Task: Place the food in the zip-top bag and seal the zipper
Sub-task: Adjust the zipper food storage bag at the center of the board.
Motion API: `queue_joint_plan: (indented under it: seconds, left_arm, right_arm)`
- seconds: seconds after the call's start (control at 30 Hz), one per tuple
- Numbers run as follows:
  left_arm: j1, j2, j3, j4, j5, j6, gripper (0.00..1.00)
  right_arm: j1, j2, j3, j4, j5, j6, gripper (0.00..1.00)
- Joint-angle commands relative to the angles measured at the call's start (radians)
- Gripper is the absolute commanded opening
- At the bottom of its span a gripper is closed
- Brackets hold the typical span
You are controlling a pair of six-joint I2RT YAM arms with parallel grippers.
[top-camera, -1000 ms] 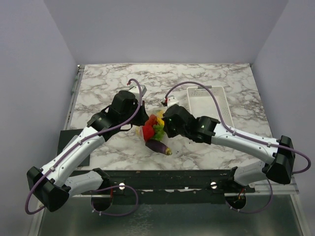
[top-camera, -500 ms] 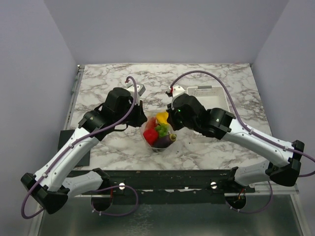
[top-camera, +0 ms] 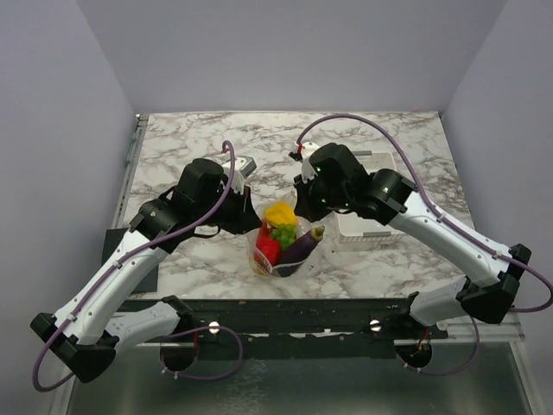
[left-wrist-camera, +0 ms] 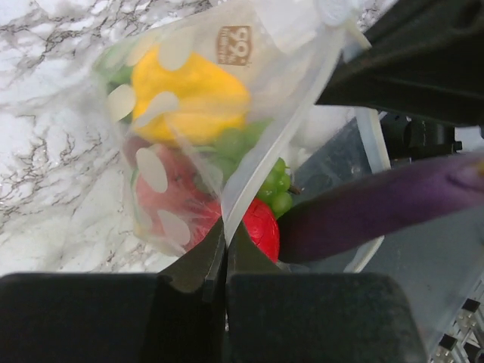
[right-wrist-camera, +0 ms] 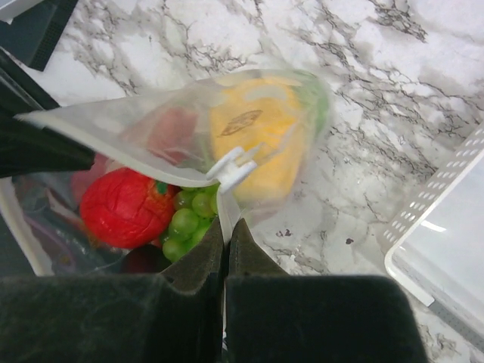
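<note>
The left gripper (left-wrist-camera: 225, 236) is clenched on the left edge of the bag (top-camera: 278, 257). The right gripper (right-wrist-camera: 225, 227) is clenched on the right edge. The bag hangs between them over the near middle of the table (top-camera: 190, 160), left of the basket (top-camera: 356, 227). Food (top-camera: 280, 213) sits inside, with the purple piece (top-camera: 302, 245) angled up to the right.

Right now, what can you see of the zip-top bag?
The zip-top bag is clear soft plastic with pale round dots and a small brown logo. The left gripper and right gripper each pinch its mouth edge, which is unsealed. A yellow fruit, red fruit and green grapes sit inside; a purple piece pokes out.
</note>
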State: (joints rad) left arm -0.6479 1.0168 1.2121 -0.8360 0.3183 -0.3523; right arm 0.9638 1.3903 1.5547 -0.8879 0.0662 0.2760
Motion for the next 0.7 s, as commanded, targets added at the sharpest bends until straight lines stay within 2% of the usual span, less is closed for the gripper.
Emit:
queue_joint_plan:
  seconds: [0.0, 0.17, 0.43, 0.53, 0.67]
  left_arm:
    - [0.002, 0.019, -0.038, 0.066, 0.05, -0.046, 0.0]
    - [0.001, 0.067, -0.074, 0.129, 0.049, -0.052, 0.0]
    - [0.032, 0.096, -0.122, 0.178, 0.029, -0.029, 0.0]
    - [0.055, 0.082, -0.132, 0.178, 0.033, -0.024, 0.0]
    - [0.071, 0.06, -0.135, 0.178, 0.039, -0.026, 0.0]
  right_arm:
    - [-0.106, 0.065, -0.014, 0.042, -0.2, -0.052, 0.01]
    - [-0.179, 0.14, -0.035, 0.096, -0.254, -0.07, 0.01]
    - [-0.199, 0.179, -0.016, 0.127, -0.234, -0.08, 0.01]
    - [-0.199, 0.172, -0.017, 0.128, -0.229, -0.084, 0.07]
    - [-0.199, 0.123, -0.035, 0.152, -0.223, -0.078, 0.2]
